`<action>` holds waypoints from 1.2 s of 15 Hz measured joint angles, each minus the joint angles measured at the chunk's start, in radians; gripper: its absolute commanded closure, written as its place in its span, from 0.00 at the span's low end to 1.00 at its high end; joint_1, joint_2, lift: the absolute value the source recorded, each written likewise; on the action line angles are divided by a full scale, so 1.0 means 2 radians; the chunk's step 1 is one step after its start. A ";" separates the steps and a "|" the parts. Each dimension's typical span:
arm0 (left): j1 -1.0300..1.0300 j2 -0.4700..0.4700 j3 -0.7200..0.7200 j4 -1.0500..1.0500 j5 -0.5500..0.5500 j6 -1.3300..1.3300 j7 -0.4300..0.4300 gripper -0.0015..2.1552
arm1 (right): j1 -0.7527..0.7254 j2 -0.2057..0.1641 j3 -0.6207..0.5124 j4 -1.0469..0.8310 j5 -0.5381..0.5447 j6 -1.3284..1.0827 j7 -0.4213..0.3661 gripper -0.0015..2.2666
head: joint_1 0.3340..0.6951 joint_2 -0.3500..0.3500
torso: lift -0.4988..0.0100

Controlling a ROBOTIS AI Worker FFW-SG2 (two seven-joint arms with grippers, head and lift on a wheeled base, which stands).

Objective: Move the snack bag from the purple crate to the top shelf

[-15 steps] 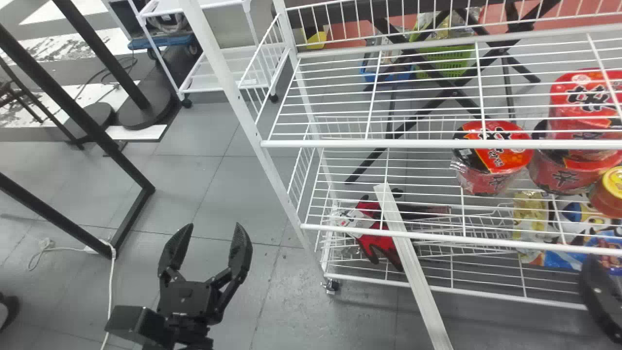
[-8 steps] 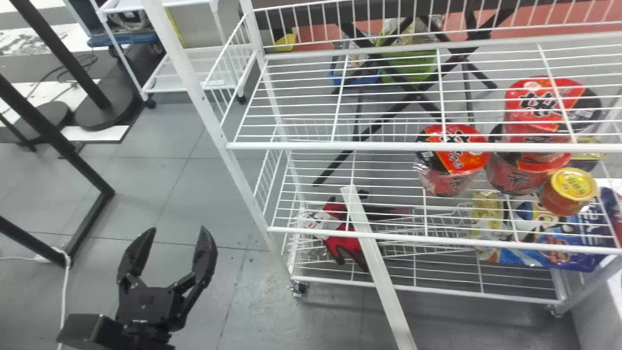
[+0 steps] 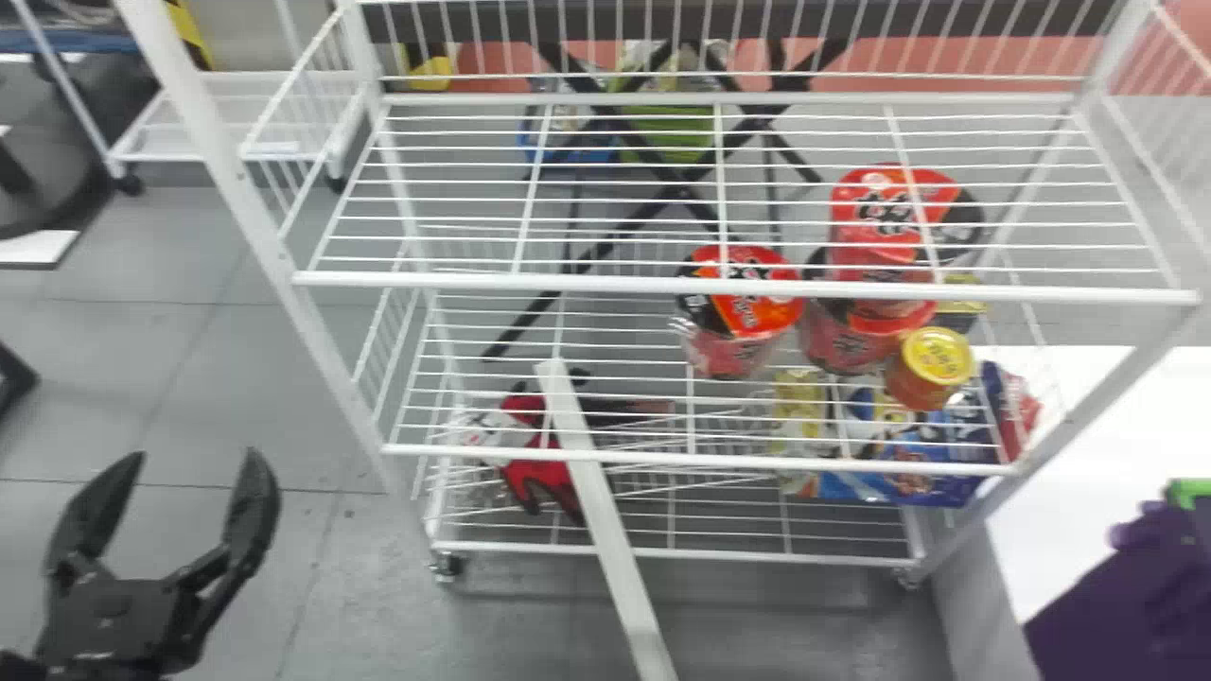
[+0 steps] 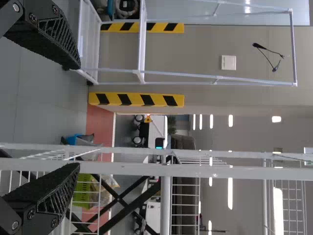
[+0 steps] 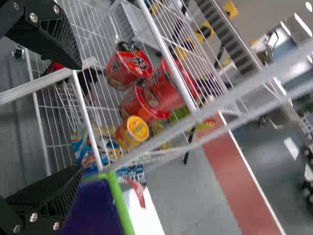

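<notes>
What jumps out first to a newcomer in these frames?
The cluster of red, round-lidded cups on the white wire rack, right of centre in the head view. Then the purple crate with green along its edge, lower right there, and the open black left hand at lower left.

The left hand (image 3: 198,452) is black with silver screws (image 4: 33,18).

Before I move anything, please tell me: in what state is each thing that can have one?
Left gripper: open
Right gripper: open
Purple crate: empty or full, cannot tell
Yellow-lidded jar: lid on
Red noodle cups: lids on, upright
Blue pack: lying
White bar: slanting
</notes>
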 measured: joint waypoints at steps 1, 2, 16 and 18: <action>0.000 0.001 0.000 0.000 0.000 0.000 0.000 0.05 | -0.032 0.000 -0.039 0.005 0.000 0.058 0.016 0.04 | 1.00 0.37 | 0.09; -0.001 0.001 -0.001 0.000 0.000 0.001 -0.001 0.05 | -0.057 0.000 -0.069 0.012 0.003 0.101 0.023 0.04 | 1.00 0.35 | 0.09; -0.006 0.007 -0.008 0.002 0.000 0.008 -0.010 0.05 | -0.143 -0.037 -0.056 0.211 0.142 0.132 -0.058 0.04 | 1.00 0.04 | 0.09; -0.005 0.009 -0.008 0.003 0.000 0.008 -0.010 0.05 | -0.154 -0.059 -0.038 0.245 0.158 0.132 -0.070 0.04 | 1.00 0.01 | 0.09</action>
